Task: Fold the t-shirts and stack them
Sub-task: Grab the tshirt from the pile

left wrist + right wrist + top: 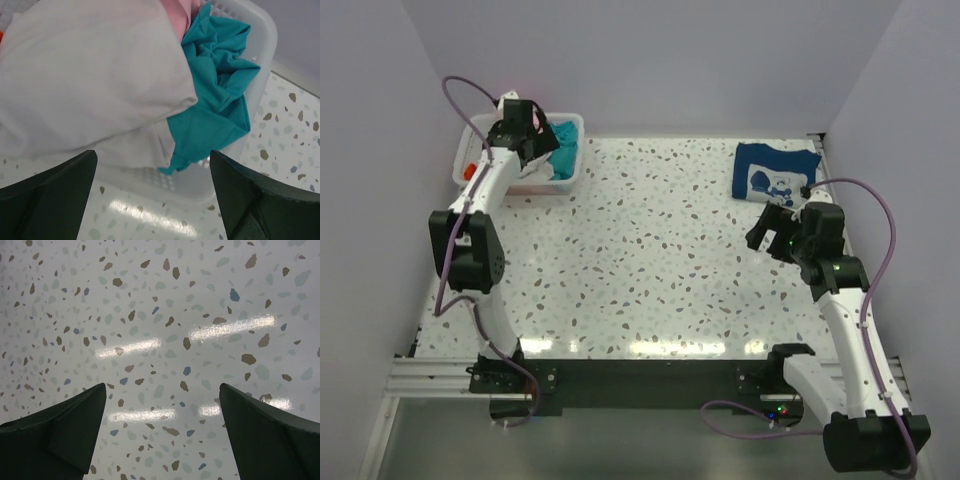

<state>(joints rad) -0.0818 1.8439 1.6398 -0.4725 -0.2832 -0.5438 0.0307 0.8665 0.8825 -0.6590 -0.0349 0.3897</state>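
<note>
A folded navy t-shirt with a white cartoon print (772, 172) lies on the table at the far right. A white t-shirt (85, 85), a teal one (217, 105) and a bit of pink one (175, 12) lie heaped in the white basket (260, 90) at the far left. An orange bit (469, 172) shows at the basket's left. My left gripper (542, 152) hangs over the basket, open and empty, its fingers (50, 200) just short of the cloth. My right gripper (767, 232) is open and empty over bare table, below the navy shirt.
The speckled tabletop (660, 260) lies between the basket (568, 180) and the navy shirt. White walls close in the left, back and right. The arm bases and a dark rail (620, 375) stand at the near edge.
</note>
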